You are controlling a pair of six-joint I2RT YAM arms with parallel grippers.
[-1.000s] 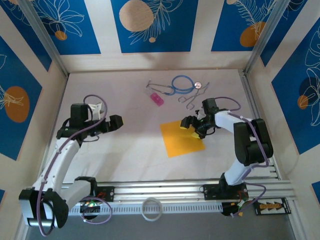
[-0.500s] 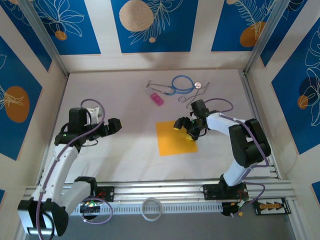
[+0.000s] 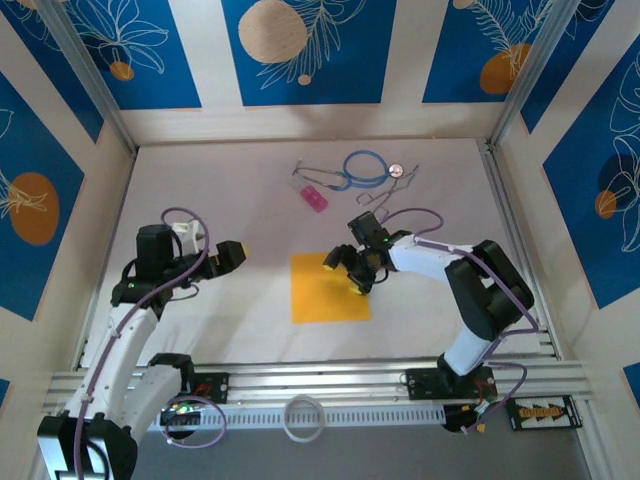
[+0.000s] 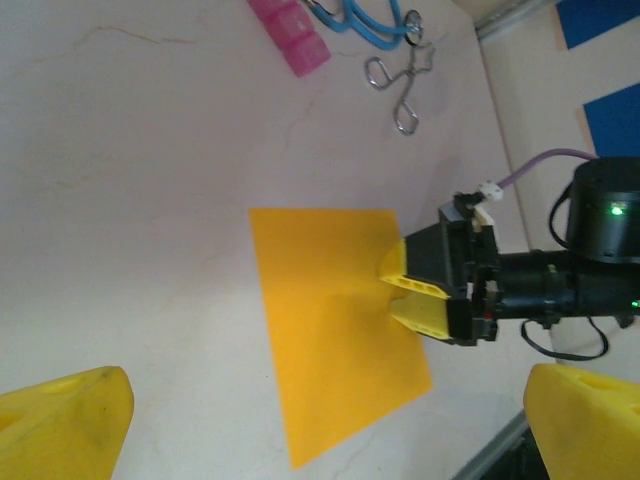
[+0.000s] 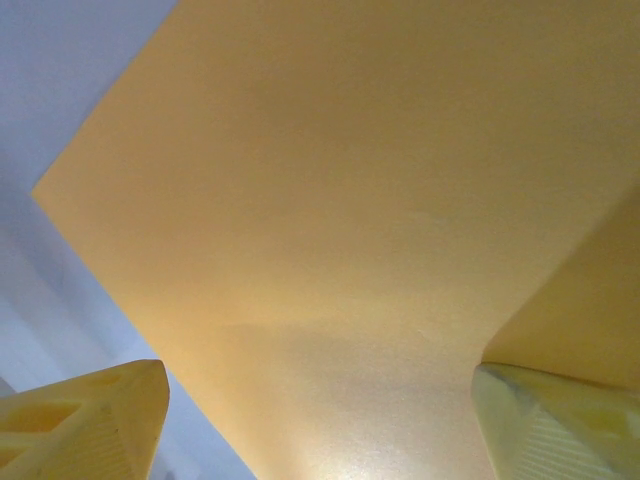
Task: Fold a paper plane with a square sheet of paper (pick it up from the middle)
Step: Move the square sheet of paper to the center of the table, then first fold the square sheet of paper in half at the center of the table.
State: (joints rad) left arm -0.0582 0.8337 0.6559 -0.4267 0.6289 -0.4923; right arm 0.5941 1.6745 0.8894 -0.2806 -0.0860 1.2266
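Top external view — the square sheet of paper (image 3: 315, 300) lies flat on the table (image 3: 220, 190); the right gripper (image 3: 344, 275), jaws apart, is over its far right part, the left gripper (image 3: 232, 255) — wide open — well apart to its left.

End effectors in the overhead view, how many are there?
2. The left end effector sits left of the orange sheet; the right end effector is over its far-right part.

The white left arm bends at eight o'clock, its black, yellow-tipped left gripper (image 3: 229, 257) spread wide. The matching right gripper (image 3: 344, 276), low near centre, points toward nine o'clock, jaws parted.
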